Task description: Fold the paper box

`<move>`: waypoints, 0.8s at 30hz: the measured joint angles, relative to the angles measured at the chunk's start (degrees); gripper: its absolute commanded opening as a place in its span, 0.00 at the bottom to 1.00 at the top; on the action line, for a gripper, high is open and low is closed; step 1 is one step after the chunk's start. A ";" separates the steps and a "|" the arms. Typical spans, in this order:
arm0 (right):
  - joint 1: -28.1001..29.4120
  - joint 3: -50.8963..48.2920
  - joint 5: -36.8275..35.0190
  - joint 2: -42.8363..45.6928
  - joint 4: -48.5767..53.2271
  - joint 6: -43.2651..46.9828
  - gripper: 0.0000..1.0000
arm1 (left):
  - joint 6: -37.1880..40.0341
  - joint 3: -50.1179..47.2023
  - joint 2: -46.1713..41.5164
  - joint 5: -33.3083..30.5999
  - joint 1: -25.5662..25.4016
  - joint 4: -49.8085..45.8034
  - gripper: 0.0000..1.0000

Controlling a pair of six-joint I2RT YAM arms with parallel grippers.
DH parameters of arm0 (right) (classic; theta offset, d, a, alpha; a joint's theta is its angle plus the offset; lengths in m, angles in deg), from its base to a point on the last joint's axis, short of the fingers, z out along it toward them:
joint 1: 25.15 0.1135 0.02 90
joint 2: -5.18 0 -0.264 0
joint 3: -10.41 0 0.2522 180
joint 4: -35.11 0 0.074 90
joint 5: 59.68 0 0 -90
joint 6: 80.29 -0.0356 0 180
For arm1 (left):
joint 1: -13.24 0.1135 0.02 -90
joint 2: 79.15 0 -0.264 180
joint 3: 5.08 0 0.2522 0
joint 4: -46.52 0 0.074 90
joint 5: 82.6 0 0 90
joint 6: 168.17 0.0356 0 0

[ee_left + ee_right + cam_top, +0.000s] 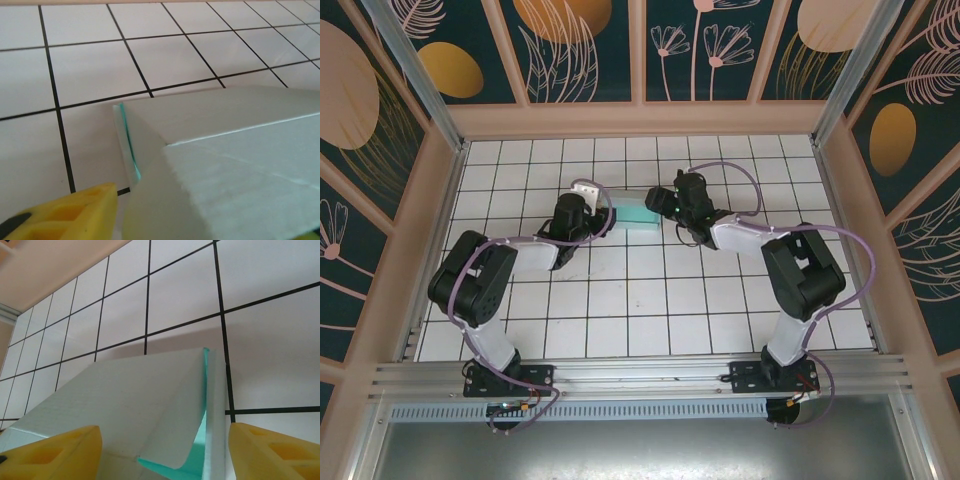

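Observation:
The paper box, pale mint card, lies on the white tiled table between my two grippers. My left gripper is at its left end. In the left wrist view the box looms close between that gripper's spread jaws. One yellow finger stands just clear of a folded end flap. My right gripper is at the box's right end. In the right wrist view its jaws are open and straddle the box, whose curved end flap is partly tucked in, showing a teal inside.
The tiled table is fenced by wooden walls at the back and sides. A metal rail with both arm bases runs along the near edge. A small white part sits by the left wrist.

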 measured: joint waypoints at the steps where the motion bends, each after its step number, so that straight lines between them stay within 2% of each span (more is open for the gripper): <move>1: 0.00 0.00 -0.02 -0.11 -0.02 0.00 0.68 | 0.00 -0.44 -0.90 0.24 0.00 -0.24 0.71; 5: 0.00 0.00 0.00 -0.17 -0.04 0.00 0.68 | 0.87 -4.07 -6.73 2.97 0.00 -0.94 0.91; 9: 0.00 0.00 0.00 -0.17 -0.04 0.02 0.68 | 2.23 -7.91 -13.55 8.13 0.00 -1.73 0.99; 15: 0.00 -0.61 0.04 -0.20 -0.50 0.09 0.68 | -1.73 -8.41 -20.50 13.90 0.02 -3.26 0.98; 20: 0.00 -1.77 0.04 -0.20 -0.52 0.85 0.68 | -8.52 -0.66 -17.62 10.97 0.50 -8.41 0.81; 24: 0.02 -2.51 0.00 -0.28 -0.52 1.55 0.68 | -11.85 6.21 -11.98 8.39 1.42 -12.41 0.73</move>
